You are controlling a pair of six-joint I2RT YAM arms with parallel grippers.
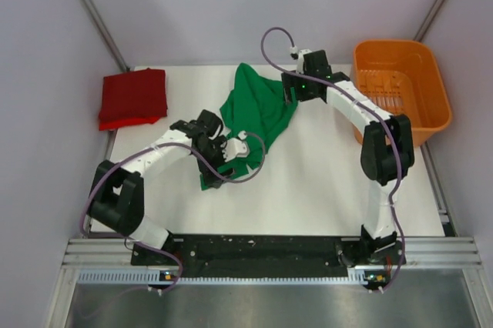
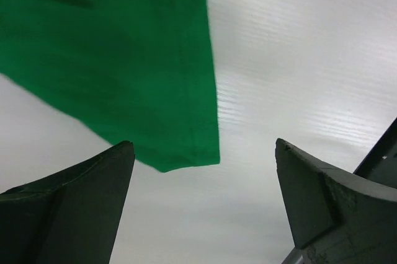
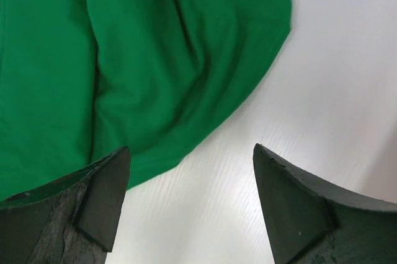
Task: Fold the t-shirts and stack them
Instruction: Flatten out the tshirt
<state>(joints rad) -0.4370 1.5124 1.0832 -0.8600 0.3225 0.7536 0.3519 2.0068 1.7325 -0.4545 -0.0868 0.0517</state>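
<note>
The left arm (image 1: pixel 166 155) and the right arm (image 1: pixel 348 103) are built from white link shells joined by black joint housings. A grey-purple cable (image 1: pixel 263 47) is routed in loose loops along each arm. The fingers (image 3: pixel 310 214) are formed as dark, matte, tapered wedges with scuffed faces.

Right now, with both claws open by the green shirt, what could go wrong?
The green shirt lies bunched and creased, so a fold from here may come out lopsided. The left claw sits at the shirt's very corner; closing there might catch only the hem or miss. The red shirt seems to overhang the table edge, so stacking onto it could nudge it off.
</note>
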